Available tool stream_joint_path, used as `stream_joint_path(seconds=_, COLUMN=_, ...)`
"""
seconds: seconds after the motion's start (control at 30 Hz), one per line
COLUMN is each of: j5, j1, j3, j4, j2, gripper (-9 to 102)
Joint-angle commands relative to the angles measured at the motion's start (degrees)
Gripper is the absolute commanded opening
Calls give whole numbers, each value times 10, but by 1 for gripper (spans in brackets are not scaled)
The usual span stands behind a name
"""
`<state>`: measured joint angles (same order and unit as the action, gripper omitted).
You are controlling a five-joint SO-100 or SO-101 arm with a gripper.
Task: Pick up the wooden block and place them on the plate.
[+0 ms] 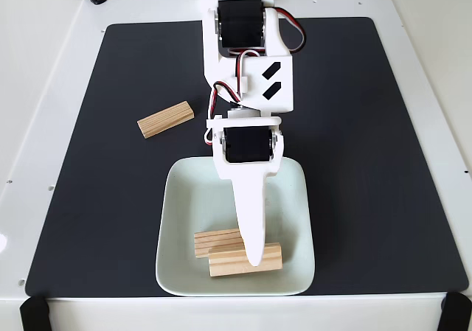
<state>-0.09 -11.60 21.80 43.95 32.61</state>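
Two wooden blocks (221, 241) lie in the plate (181, 198); one block (165, 119) waits beyond its far-left corner; the gripper (253, 259) perhaps holds the nearer block, unclear

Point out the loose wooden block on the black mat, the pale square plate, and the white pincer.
Light-wood rectangular block on the mat (166, 119), fixed view, top face.
Pale mint square plate (181, 198), fixed view, bare floor.
White pincer (253, 261), fixed view, tip over the blocks.
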Motion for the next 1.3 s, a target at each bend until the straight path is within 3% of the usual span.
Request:
stream_joint_path(seconds=0.0, j5=2, j1=5, j3=-10, j4=-3, j2=67, gripper=28)
stream_joint_path(seconds=0.1, j5=3, j1=4, j3=41, j4=-3, j2=120, gripper=19)
stream_joint_path(seconds=0.23, j5=3, j1=0, j3=142, j4=-3, j2=217, gripper=-2)
stream_joint_path(seconds=0.87, j5=-5, j1=4, j3=773, j4=-3, j2=701, gripper=0)
stream_joint_path(seconds=1.07, j5=-1, j1=14, j3=826, j4=2, j2=715, gripper=0)
stream_joint_path(seconds=1.27, j5=3, j1=16, j3=751, j4=124, j2=658, gripper=0)
